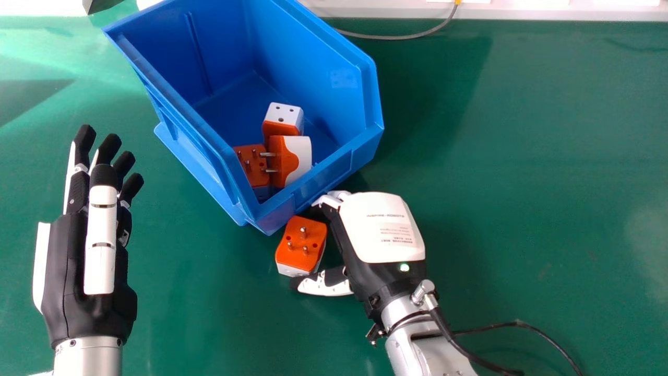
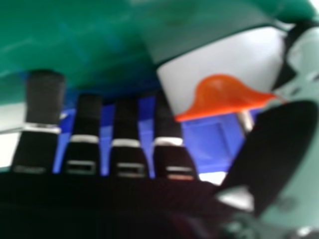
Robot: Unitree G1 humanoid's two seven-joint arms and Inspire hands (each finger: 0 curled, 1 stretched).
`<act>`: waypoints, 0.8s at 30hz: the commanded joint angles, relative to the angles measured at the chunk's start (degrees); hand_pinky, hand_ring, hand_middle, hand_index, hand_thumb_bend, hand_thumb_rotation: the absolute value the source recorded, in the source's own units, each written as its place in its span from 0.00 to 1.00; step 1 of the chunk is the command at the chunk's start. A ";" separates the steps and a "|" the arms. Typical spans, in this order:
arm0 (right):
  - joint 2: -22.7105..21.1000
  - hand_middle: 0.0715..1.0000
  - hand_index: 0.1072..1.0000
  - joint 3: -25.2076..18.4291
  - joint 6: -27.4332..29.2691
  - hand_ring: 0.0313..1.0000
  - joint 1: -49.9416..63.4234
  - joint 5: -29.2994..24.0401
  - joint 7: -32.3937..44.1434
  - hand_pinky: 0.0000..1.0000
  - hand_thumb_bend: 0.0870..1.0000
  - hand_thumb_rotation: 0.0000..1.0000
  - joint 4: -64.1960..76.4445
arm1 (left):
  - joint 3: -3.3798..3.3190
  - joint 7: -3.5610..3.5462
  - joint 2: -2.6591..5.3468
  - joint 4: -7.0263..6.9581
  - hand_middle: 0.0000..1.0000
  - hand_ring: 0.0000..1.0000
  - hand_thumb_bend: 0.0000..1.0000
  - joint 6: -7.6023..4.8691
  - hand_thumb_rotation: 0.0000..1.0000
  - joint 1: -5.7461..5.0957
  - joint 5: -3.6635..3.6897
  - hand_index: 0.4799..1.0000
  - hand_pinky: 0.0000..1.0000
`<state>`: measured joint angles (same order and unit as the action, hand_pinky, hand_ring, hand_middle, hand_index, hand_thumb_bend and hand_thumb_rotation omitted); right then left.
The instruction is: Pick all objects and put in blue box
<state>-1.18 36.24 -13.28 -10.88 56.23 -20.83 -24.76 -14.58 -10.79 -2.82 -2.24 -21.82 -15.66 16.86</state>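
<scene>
Item one: orange-and-white plug adapter (image 1: 301,244), on the desk (image 1: 522,209), just outside the near end of the blue box (image 1: 318,68). Boxy, rounded corners, smooth orange face up with three metal pins; its underside is hidden. In the right hand view, one end passes behind the thumb, and a white side with a wavy orange border shows.

Right hand (image 1: 383,227): fingers loosely extended, not closed round the adapter, which sits in the gap between them and the thumb; whether either touches it cannot be told. In the head view the white back plate covers most of the fingers. Black cable (image 1: 454,339), flexible, beside the silver forearm (image 1: 417,347), which is cut off at the lower edge.

Blue box: moulded plastic, open-topped, ribbed outside, far end cut off. Inside, three adapters: one showing a white socket face (image 1: 282,112); one on its side (image 1: 284,159), wavy seam, two pins visible; one pins up (image 1: 251,168), partly hidden by its neighbour.

Left hand (image 1: 65,271): at the left, released, fingers straight, black and white.

Upper edge: thin grey cable (image 1: 412,36), curved; dark object (image 1: 102,4), cut off, unidentified.
</scene>
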 commanded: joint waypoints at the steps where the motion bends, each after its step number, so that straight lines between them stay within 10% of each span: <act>1: -1.53 0.79 0.77 -0.32 -2.00 0.76 2.33 -1.57 2.28 0.69 0.58 0.33 -3.02 | -0.28 0.14 -0.28 -1.09 0.95 0.94 0.44 -0.44 0.80 0.38 -0.16 0.95 0.93; 9: -2.23 0.79 0.76 -0.65 1.17 0.75 1.63 -2.65 -1.67 0.69 0.57 0.31 -4.55 | -0.30 0.50 -0.38 -1.41 0.95 0.93 0.45 -0.20 0.80 0.68 -0.87 0.95 0.92; 24: -2.06 0.42 0.49 -1.95 3.32 0.37 1.49 -7.84 -1.05 0.32 0.48 0.05 -4.52 | -0.38 -0.18 -0.80 -0.72 0.96 0.95 0.46 -0.86 0.81 1.04 -0.44 0.96 0.94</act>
<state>-1.56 35.16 -7.74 -12.24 49.44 -25.16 -27.08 -14.68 -10.50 -3.05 -2.39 -21.77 -15.03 16.19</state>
